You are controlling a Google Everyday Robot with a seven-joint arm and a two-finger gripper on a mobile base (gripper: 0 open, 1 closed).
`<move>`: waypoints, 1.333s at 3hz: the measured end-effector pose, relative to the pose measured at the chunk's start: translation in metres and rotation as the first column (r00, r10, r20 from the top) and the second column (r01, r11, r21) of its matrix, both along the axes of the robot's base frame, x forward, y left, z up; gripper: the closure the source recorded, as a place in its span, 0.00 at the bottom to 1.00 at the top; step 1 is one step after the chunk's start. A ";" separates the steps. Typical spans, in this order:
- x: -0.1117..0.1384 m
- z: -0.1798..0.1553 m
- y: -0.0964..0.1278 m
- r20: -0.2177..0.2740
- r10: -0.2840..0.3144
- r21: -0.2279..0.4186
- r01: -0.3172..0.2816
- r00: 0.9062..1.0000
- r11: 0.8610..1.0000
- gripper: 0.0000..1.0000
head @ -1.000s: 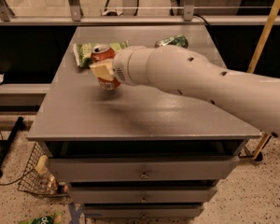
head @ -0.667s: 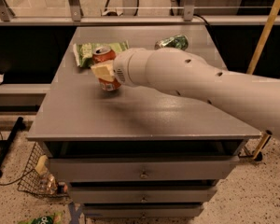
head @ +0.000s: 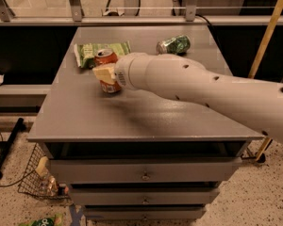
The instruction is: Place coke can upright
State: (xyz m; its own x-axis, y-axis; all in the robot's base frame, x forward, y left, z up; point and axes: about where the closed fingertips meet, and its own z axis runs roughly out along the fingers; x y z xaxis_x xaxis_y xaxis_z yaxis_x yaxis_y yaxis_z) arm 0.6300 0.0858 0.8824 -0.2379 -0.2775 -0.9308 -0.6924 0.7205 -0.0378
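The coke can [head: 105,58] is red-orange with a silver top. It stands nearly upright, leaning slightly, on the grey table [head: 132,117] at the left middle, its base on or just above the surface. My gripper [head: 105,74] is at the end of the white arm that comes in from the right. It is closed around the can's middle, and one yellowish finger [head: 102,73] shows across the can's front. The other finger is hidden behind the can.
A green snack bag [head: 90,51] lies just behind the coke can. A green can [head: 173,44] lies on its side at the back right. Drawers sit under the tabletop. A wire basket [head: 35,178] stands on the floor to the left, and a yellow pole [head: 270,29] leans at the right.
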 end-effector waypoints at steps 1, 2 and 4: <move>0.001 -0.006 -0.001 -0.015 -0.004 0.000 0.004 1.000 1.000 1.00; 0.001 -0.004 -0.001 -0.015 -0.004 0.001 0.004 1.000 1.000 1.00; 0.001 -0.004 -0.001 -0.015 -0.004 0.001 0.004 1.000 1.000 0.60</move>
